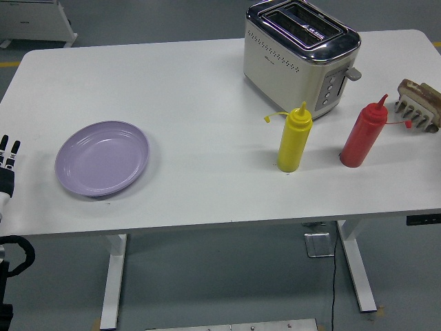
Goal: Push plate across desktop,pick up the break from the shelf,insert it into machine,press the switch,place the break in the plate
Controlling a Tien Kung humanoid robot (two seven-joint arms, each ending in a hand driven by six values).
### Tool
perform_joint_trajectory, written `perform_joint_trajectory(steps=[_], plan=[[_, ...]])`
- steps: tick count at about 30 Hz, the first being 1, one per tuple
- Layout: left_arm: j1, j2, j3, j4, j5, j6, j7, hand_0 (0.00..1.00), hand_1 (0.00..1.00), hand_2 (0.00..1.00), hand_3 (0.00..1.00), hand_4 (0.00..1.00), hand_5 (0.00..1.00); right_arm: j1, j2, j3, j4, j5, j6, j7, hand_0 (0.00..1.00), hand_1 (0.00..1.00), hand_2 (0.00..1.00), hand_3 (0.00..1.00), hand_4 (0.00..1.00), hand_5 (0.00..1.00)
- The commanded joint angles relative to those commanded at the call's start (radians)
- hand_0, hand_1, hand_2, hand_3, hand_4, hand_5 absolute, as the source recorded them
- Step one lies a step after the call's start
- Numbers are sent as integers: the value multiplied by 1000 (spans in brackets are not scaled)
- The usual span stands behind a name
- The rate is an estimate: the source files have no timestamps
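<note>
A lilac plate (102,158) lies on the left part of the white table (207,96). A silver toaster (300,56) with two top slots stands at the back right, its lever on the right side. At the far right edge a small wooden rack (418,112) holds a slice of bread (422,92). My left hand (8,162) is at the table's left edge, left of the plate and apart from it, fingers straight and holding nothing. My right hand is out of view.
A yellow squeeze bottle (294,138) and a red squeeze bottle (364,134) stand upright between the plate and the rack, in front of the toaster. A cable hangs under the table at the right.
</note>
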Motion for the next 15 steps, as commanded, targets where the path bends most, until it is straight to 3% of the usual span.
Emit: perform_joint_trajectory(steps=[15], plan=[[-26, -3, 26, 39, 3, -8, 5, 885, 935, 951, 913, 647, 998, 2, -1, -4, 6, -3, 7, -3, 902, 834, 803, 802, 595, 612]])
